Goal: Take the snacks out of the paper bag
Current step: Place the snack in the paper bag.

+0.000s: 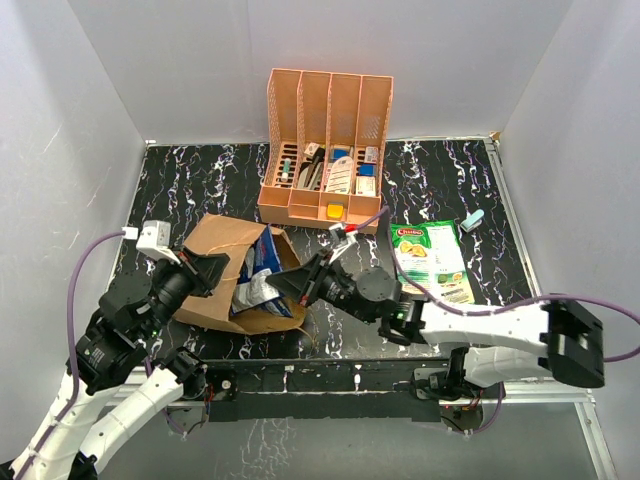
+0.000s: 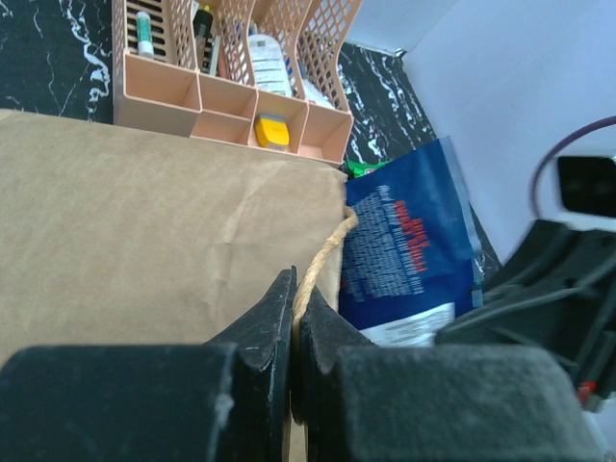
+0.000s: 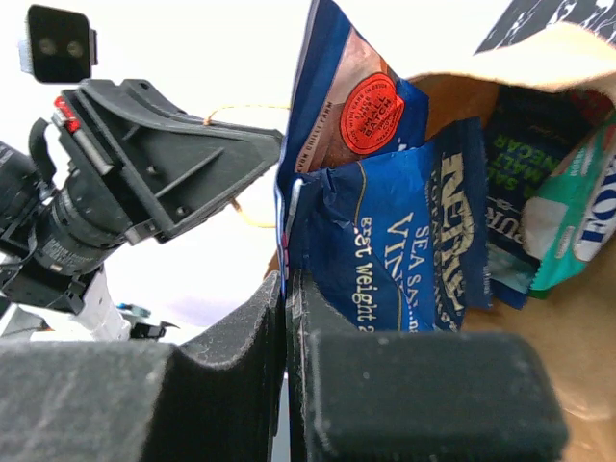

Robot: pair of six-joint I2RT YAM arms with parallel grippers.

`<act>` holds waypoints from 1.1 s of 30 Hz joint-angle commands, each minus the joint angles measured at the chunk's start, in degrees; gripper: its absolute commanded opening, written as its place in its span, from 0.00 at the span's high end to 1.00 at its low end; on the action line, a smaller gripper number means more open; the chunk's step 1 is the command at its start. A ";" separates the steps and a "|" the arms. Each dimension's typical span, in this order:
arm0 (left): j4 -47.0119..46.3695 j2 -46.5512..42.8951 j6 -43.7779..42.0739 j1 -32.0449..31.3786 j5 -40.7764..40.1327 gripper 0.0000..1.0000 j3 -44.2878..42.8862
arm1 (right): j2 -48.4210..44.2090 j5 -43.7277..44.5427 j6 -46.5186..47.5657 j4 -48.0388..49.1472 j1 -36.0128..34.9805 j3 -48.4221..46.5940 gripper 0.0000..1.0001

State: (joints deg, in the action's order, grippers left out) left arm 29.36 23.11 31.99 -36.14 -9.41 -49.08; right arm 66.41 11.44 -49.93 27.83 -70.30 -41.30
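Top: left arm is reaching in, left gripper (image 1: 212, 268) on the paper bag (image 1: 215, 240); right arm is stretching across, right gripper (image 1: 300, 283) at the bag's mouth. Bag is lying flat, mouth facing right, blue packet (image 1: 262, 255) poking out. Green packet (image 1: 432, 255) is lying right of the bag on the black marbled table (image 1: 200, 180). Left wrist: jaws are pinching the bag's cord handle (image 2: 327, 250). Right wrist: jaws are clamping the blue packet's edge, long axis upright.
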 commanded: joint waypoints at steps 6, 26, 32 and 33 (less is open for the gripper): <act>-3.20 2.11 0.50 -0.25 -0.50 1.00 -5.49 | 22.06 5.99 -3.15 24.24 1.19 3.00 0.93; -1.77 -0.26 1.64 -0.25 0.25 1.00 -2.08 | 16.42 -1.81 -7.02 -11.72 3.86 -3.24 0.37; -1.92 0.39 0.67 -0.25 0.02 1.00 -2.86 | 18.10 -7.49 -9.71 -9.70 3.82 -5.22 0.38; -2.02 0.44 0.68 -0.25 0.01 1.00 -2.86 | 18.66 -7.98 -10.20 -9.53 3.78 -5.09 0.39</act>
State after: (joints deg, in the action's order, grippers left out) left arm 28.77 23.20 33.39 -36.14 -9.61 -50.98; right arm 84.38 7.42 -57.45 14.04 -66.63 -44.16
